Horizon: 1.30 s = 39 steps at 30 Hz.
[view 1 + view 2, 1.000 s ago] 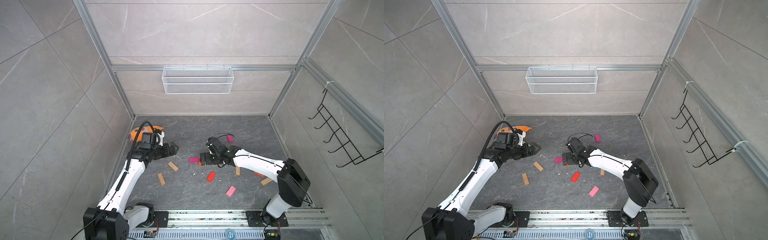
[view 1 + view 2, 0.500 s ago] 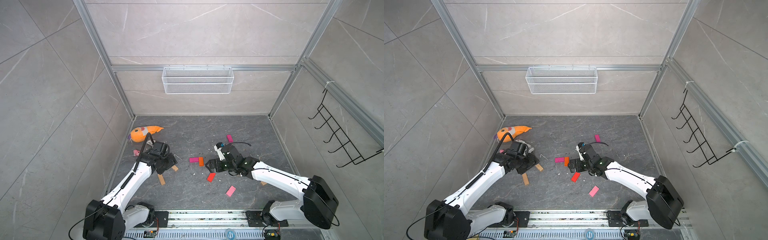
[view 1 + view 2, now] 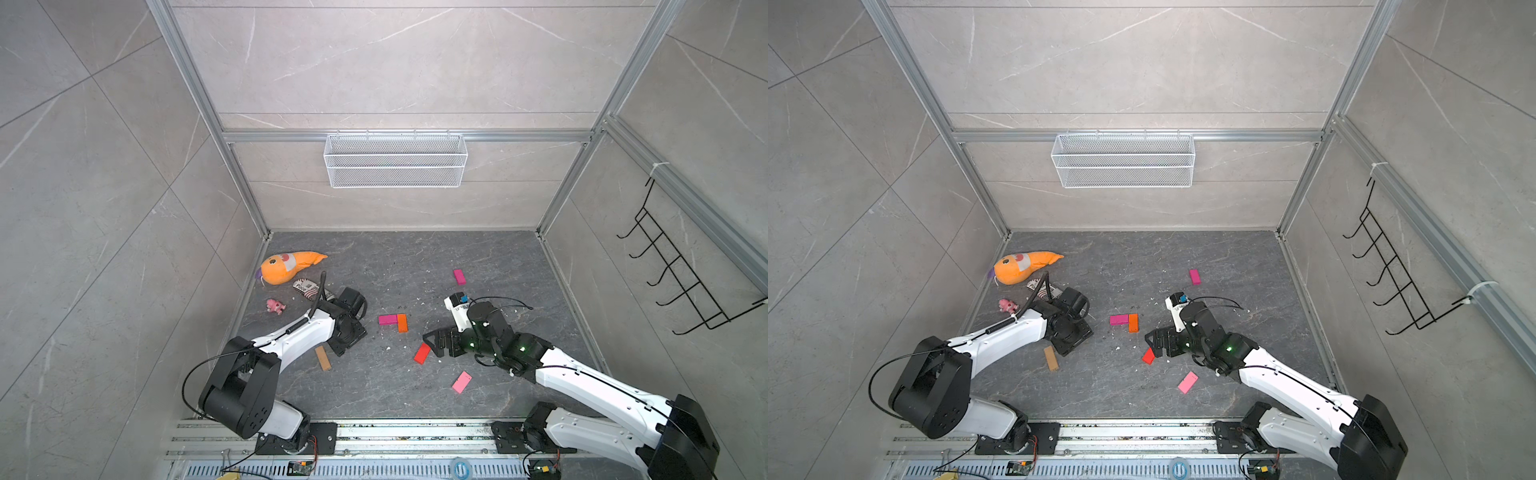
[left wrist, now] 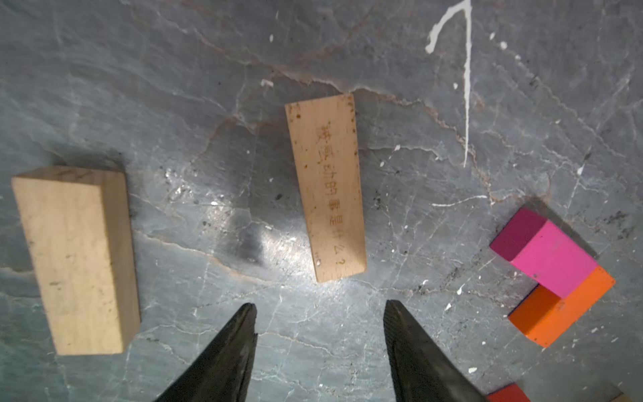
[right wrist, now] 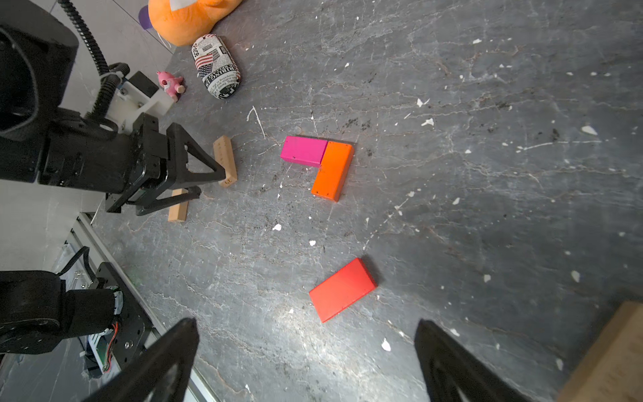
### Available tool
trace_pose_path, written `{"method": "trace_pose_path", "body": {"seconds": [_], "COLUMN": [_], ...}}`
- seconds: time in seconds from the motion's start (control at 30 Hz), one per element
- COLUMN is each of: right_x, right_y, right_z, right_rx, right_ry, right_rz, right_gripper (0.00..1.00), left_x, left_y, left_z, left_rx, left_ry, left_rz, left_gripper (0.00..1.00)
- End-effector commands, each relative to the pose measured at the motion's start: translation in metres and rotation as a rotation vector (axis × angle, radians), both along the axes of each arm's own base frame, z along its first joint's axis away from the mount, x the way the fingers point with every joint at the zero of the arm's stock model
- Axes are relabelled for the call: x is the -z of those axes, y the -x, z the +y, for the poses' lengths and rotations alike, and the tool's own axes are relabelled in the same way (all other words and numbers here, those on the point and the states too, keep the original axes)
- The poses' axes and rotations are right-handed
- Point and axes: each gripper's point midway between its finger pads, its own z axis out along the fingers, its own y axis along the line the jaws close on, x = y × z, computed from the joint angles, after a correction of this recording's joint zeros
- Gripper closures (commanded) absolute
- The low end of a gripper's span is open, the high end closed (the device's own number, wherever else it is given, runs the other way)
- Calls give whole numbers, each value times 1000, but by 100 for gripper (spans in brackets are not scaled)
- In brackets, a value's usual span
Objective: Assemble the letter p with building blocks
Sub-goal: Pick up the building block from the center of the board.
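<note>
Bench stock, as you find it:

1. The letter p [image 3: 394,321] — you have one corner only. A magenta rectangular wooden brick [image 3: 387,319] lies flat with its end touching the side of an orange rectangular wooden brick [image 3: 402,323]. Together they make an L near the middle of the dark grey stone-patterned bench [image 3: 415,257].
2. One engraved tan wooden brick [image 4: 325,188], flat, just ahead of your left gripper [image 4: 320,308]. Its black fingers [image 4: 240,341] are spread, with bare bench between them, and hold nothing.
3. One plain tan wooden brick [image 4: 76,257], flat, beside the engraved one and apart from it.
4. One red rectangular wooden brick [image 5: 342,289], flat and alone, just ahead of your right gripper [image 5: 306,324]. Its fingers [image 5: 167,358] stand wide apart and empty.
5. One light pink flat wooden brick [image 3: 461,382], near the front edge of the bench, apart from the other bricks.
6. One second magenta brick [image 3: 459,276], alone towards the back of the bench.
7. Other goods in the bench's far left corner — a big orange plush toy [image 3: 286,266], a small pink plush [image 3: 275,305] and a newspaper-print cushion [image 5: 216,71].
</note>
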Motion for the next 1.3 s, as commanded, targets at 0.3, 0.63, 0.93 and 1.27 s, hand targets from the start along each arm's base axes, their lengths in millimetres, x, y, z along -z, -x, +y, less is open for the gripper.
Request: {"method": "trace_pose_path", "body": {"seconds": [0.3, 0.63, 0.93, 1.27], "right_x": [21, 33, 28, 30], "right_y": [0, -3, -11, -33], "right_z": [-5, -6, -5, -14], "right_rx": [-18, -5, 27, 137], "right_ry": [75, 107, 99, -21], "right_rz": [20, 44, 29, 112], "right_gripper": [0, 0, 0, 0], "left_x": [12, 14, -18, -27], "left_y": [-16, -15, -10, 34], "left_z": [-5, -3, -37, -93], "left_rx": [-48, -42, 213, 572], "left_ry": [-40, -75, -51, 92], "left_rz": [9, 16, -62, 33], "left_gripper": [48, 62, 80, 81]}}
